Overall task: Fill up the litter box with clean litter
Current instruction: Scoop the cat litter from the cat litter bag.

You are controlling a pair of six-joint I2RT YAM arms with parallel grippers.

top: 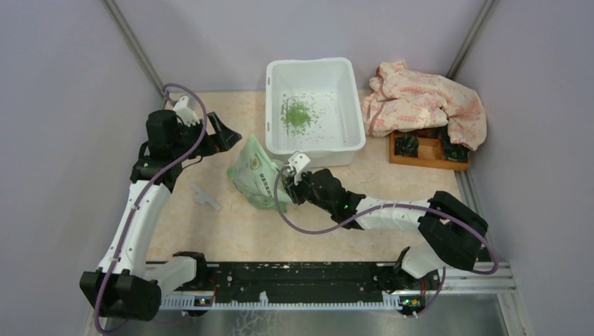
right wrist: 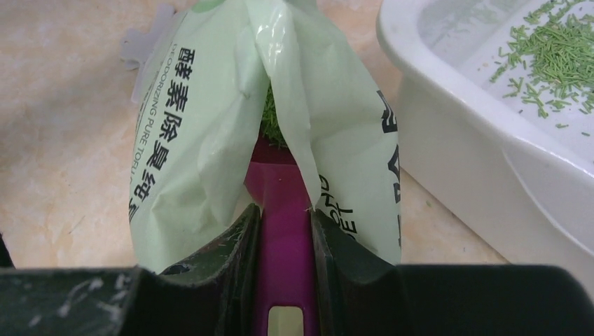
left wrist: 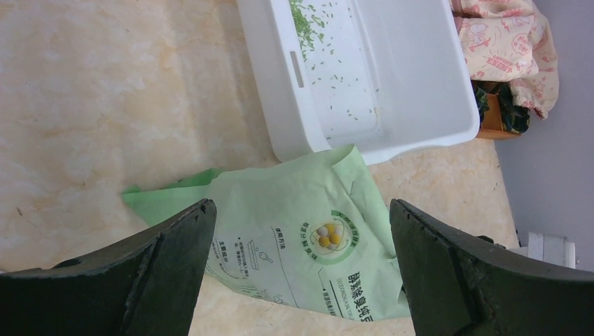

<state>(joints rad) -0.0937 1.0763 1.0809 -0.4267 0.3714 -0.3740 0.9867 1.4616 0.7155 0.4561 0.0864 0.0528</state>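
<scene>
Firmly, right fingers (right wrist: 231, 269) clamping magenta scoop (right wrist: 284, 255), left fingers (left wrist: 157, 276) wide.

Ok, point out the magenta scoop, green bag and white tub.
Magenta plastic scoop (right wrist: 284, 234): right wrist view, on its handle.
Green printed plastic bag (left wrist: 308, 210): left wrist view, on its printed face.
Large white rectangular plastic tub (top: 336, 157): top view, near outer wall.

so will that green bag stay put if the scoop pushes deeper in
Probably not. The bag looks floppy: its thin film creases and drapes around the magenta scoop. It may slide, resting on the smooth tabletop with the open left end effector not gripping it.
</scene>
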